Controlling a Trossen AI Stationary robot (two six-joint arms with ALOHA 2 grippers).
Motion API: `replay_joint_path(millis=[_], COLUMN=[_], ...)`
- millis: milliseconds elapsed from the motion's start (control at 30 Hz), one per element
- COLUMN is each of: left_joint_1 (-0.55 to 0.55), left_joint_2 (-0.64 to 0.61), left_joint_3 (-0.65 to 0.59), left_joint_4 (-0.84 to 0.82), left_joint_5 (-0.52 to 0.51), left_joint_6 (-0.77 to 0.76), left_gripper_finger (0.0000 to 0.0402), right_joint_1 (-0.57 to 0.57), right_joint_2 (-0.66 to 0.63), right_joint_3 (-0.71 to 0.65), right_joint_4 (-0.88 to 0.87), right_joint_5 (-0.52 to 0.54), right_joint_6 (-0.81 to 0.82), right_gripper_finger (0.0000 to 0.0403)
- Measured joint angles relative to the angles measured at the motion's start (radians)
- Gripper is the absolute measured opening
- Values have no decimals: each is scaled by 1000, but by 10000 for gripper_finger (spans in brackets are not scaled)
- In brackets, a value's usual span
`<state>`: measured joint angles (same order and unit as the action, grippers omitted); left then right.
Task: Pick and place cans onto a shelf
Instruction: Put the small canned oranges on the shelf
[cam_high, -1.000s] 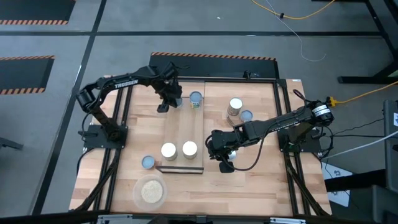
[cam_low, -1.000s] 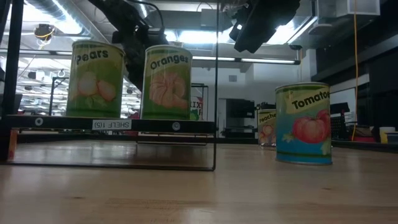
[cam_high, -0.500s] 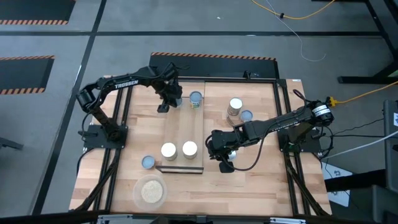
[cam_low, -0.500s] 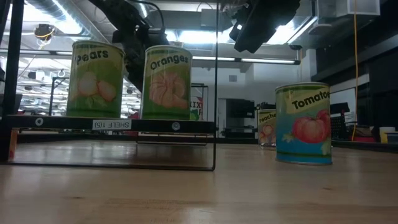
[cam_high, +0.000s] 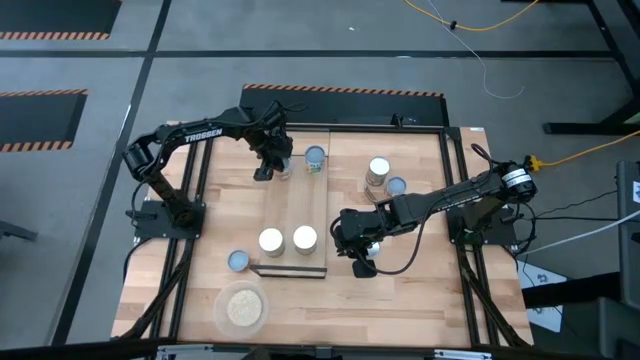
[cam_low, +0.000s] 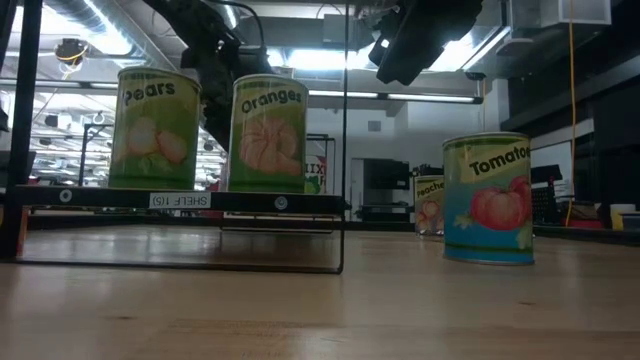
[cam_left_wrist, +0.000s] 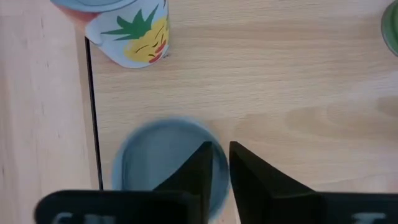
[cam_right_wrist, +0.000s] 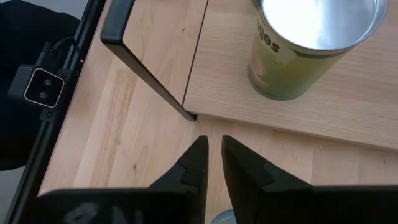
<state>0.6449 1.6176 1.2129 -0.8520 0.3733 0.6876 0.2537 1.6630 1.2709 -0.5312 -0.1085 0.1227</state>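
Wood table (cam_high: 400, 285) holds my shelf (cam_high: 296, 215) with four cans (cam_high: 288, 241) up safe. My left gripper (cam_high: 272, 162), fingers nearly together, hovers over a blue-topped can (cam_left_wrist: 165, 162); right gripper (cam_high: 362, 258), narrow and empty, waits.

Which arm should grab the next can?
Probably the left. Its tool hangs over a blue-topped can on the shelf. The right tool hangs over the table with a can beneath it.

Shelf (cam_high: 297, 215) carries roughly four cans (cam_high: 271, 241).
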Motion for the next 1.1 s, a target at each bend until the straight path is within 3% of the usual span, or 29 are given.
replay_joint_path(millis=[233,800,1100], left_joint_1=[0,-48,-118], left_joint_2=[0,-12,-16], left_joint_3=[0,2,2], left_joint_4=[0,9,6], left_joint_5=[-37,-69,-239], left_joint_6=[0,-52,-56], left_gripper_finger=[71,51,62], right_joint_1=[0,0,1], right_joint_2=[0,0,0], right_joint_3=[0,0,0], right_joint_4=[0,0,0], right_joint_5=[0,0,0], right_joint_6=[0,0,6], right_gripper_finger=[52,52,52])
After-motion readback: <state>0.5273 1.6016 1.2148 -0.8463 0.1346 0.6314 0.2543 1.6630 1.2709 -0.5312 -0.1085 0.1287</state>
